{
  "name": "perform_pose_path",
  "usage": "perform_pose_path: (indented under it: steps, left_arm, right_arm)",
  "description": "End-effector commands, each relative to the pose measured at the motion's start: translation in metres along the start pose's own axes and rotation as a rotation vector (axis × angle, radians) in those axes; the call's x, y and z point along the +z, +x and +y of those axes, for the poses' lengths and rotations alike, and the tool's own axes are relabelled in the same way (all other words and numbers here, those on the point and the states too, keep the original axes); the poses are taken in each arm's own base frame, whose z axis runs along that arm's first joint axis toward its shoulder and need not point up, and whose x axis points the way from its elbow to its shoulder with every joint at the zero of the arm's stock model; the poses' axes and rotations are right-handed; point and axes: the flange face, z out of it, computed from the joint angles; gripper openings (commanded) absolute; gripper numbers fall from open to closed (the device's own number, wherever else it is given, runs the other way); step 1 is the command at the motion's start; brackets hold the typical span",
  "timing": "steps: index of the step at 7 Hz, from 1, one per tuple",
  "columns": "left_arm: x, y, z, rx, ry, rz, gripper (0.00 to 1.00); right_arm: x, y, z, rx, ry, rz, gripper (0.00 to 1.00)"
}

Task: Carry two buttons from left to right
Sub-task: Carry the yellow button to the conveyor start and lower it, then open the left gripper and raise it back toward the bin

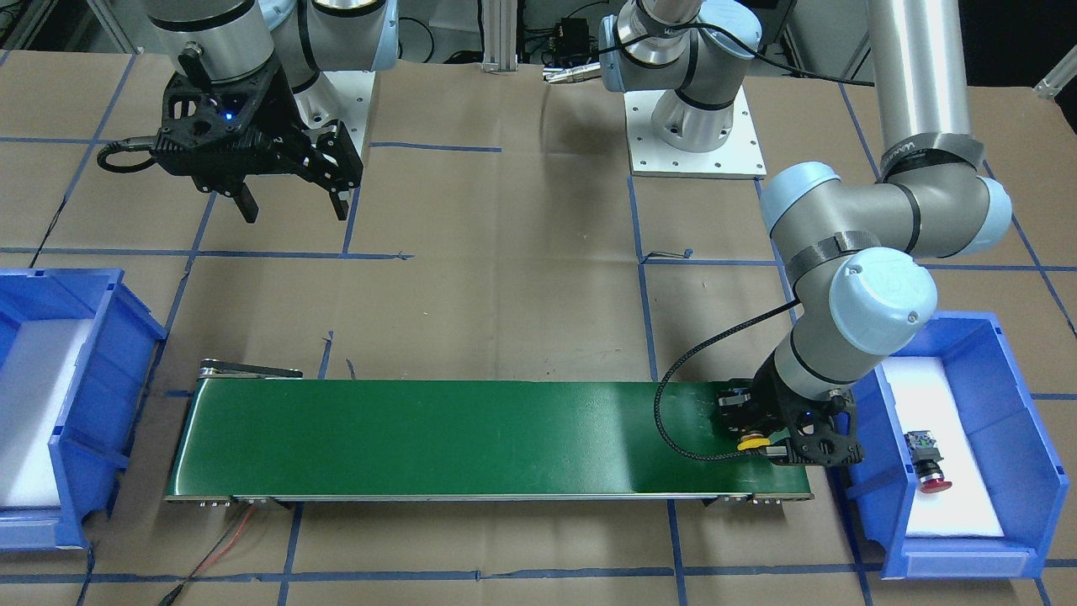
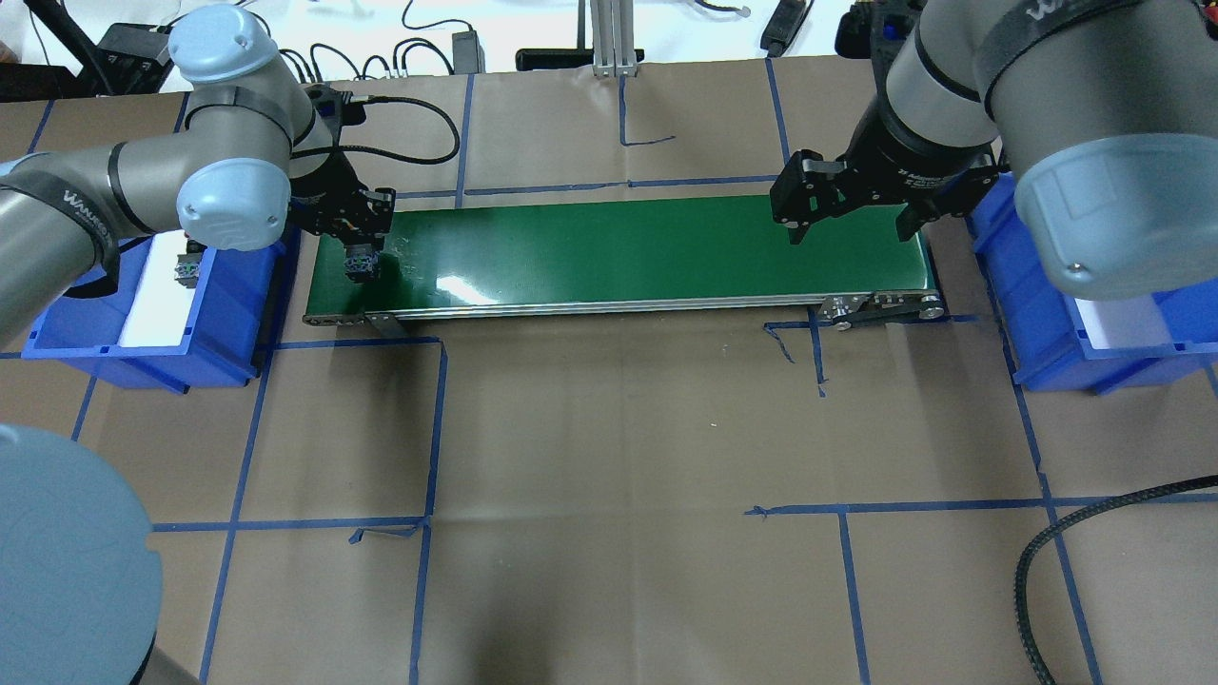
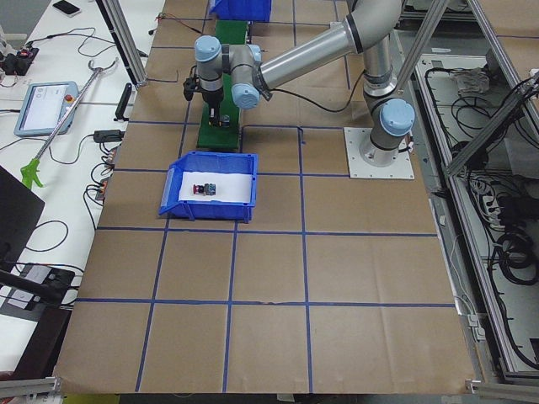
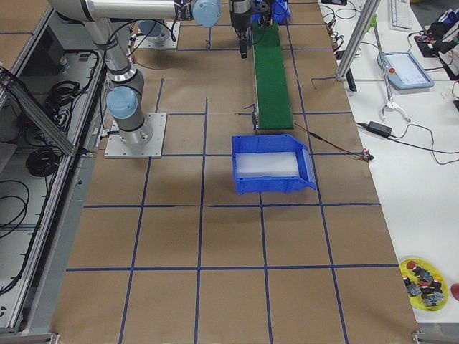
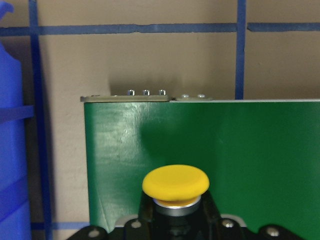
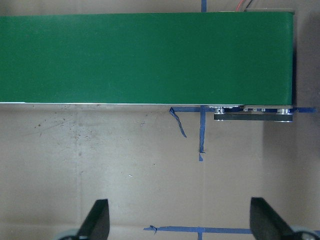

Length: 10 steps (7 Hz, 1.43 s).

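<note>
My left gripper (image 1: 755, 444) is shut on the yellow button (image 1: 751, 441), holding it low over the left end of the green conveyor belt (image 1: 463, 438). The left wrist view shows the yellow cap (image 5: 175, 183) between the fingers above the belt (image 5: 250, 145). I cannot tell whether the button touches the belt. The red button (image 1: 930, 465) lies in the left blue bin (image 1: 1028, 446); it also shows in the exterior left view (image 3: 203, 188). My right gripper (image 2: 850, 231) is open and empty, held above the table beside the belt's right end.
An empty blue bin (image 1: 92, 370) with a white liner stands off the belt's right end. Blue tape lines cross the brown table. A cable (image 2: 1047, 552) lies at the near right. A yellow dish (image 4: 423, 276) with several spare parts sits at the far table corner.
</note>
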Motion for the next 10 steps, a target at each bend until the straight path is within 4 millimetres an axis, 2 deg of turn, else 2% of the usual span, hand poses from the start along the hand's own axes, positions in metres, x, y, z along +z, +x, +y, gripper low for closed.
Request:
perform_pose_path:
  steps: [1, 2, 4, 5, 7, 9, 10]
  left_arm:
    - [0.008, 0.003, 0.005, -0.002, 0.0, 0.005, 0.69]
    - [0.002, 0.005, 0.004, 0.001, 0.008, 0.008, 1.0]
    - [-0.017, 0.004, -0.001, 0.0, 0.012, 0.013, 1.0]
    - [-0.036, 0.006, 0.0, 0.003, 0.004, 0.024, 1.0]
    - [-0.089, 0.001, -0.008, 0.001, -0.032, 0.037, 1.0]
    - [-0.163, -0.009, -0.021, -0.001, -0.07, 0.041, 1.0]
    - [-0.183, -0.012, -0.03, 0.0, -0.076, 0.042, 1.0]
  right_arm:
    - [0.0, 0.0, 0.0, 0.0, 0.001, 0.0, 1.0]
    - [0.0, 0.0, 0.0, 0.0, 0.001, 0.0, 1.0]
    - [0.0, 0.0, 0.0, 0.0, 0.001, 0.0, 1.0]
    - [0.0, 0.0, 0.0, 0.0, 0.001, 0.0, 1.0]
    - [0.0, 0.0, 0.0, 0.0, 0.001, 0.0, 1.0]
    - [0.001, 0.0, 0.0, 0.0, -0.002, 0.0, 1.0]
    - [0.001, 0.0, 0.0, 0.0, 0.0, 0.0, 1.0]
